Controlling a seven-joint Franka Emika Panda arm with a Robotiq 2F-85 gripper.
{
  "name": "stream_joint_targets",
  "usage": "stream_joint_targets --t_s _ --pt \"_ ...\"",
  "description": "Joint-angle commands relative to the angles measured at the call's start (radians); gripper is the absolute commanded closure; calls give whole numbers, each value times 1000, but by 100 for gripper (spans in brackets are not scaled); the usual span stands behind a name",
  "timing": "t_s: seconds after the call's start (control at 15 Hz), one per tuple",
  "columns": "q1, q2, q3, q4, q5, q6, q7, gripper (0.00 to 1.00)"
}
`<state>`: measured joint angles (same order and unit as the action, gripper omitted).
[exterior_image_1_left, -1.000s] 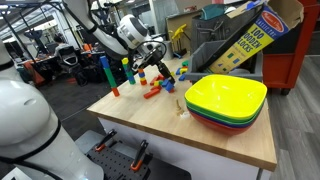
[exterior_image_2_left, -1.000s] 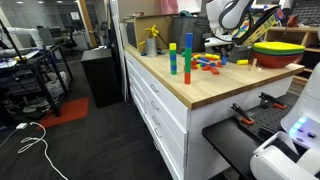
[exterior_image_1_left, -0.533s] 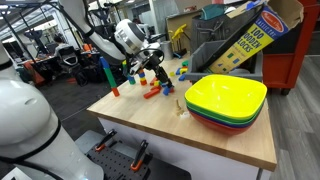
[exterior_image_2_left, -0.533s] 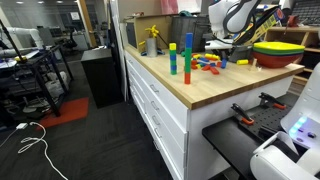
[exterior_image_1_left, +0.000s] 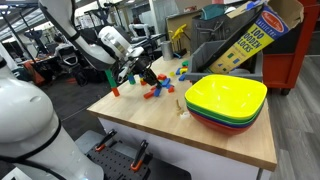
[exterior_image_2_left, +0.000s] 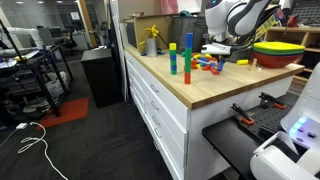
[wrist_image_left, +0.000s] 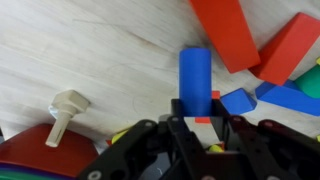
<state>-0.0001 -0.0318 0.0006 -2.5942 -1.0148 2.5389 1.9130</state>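
Gripper (wrist_image_left: 196, 118) fingers pinched shut on one end of blue block (wrist_image_left: 195, 72), near the stacked bowls (wrist_image_left: 30, 152). Block looks light, rigid and smooth, so it may slip. Best grip: flat long sides, mid-length.

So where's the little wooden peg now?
In the wrist view, the wooden peg stands on the table beside the stacked bowls, apart from the blue block.

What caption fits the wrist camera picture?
Closed gripper at the end of a blue block, red blocks nearby, over a wooden table.
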Motion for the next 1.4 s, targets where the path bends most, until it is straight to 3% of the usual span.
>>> stream_joint_targets --t_s 0.0,0.6,1.33 --pt "7 -35 19 -40 -77 -8 107 92" --pt "7 -11 18 -43 -223 -51 227 92" --pt "13 -7 22 -42 -240 -84 237 92"
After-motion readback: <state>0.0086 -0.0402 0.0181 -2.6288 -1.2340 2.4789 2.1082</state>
